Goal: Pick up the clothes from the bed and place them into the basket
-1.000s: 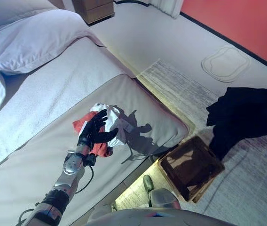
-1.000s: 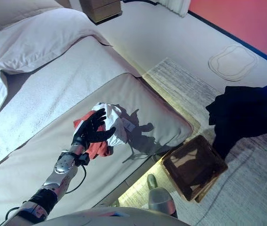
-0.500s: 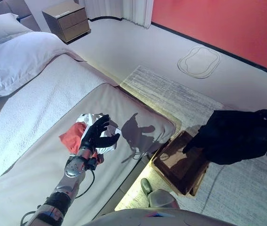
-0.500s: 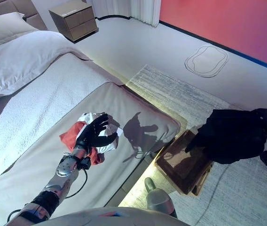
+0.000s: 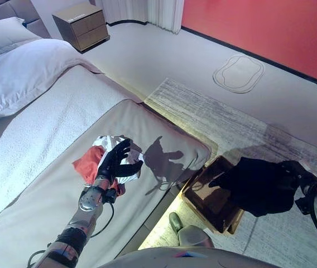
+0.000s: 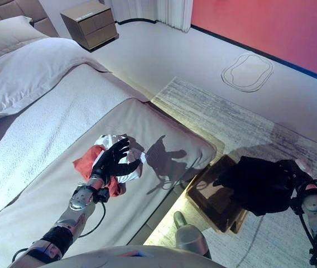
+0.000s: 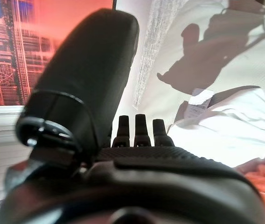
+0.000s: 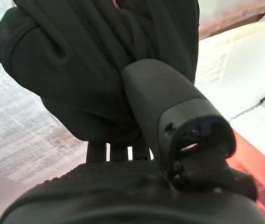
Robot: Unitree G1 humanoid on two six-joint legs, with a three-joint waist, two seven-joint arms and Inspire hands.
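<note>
The dark brown square basket (image 6: 217, 195) sits on the pale striped rug (image 6: 242, 131), tight against the grey bed (image 6: 147, 139) corner. A black bundled garment (image 6: 259, 184) hangs over its right half, covering that side; the left half lies open from above. Rug beyond is unobstructed.

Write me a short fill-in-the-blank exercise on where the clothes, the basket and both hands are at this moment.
1. The right hand is shut on a ____ garment.
2. That garment hangs partly over the brown ____ on the floor beside the bed.
3. The left hand hovers open above the red and ____ clothes.
4. The clothes under the left hand lie on the ____.

Missing words: black; basket; white; bed
</note>
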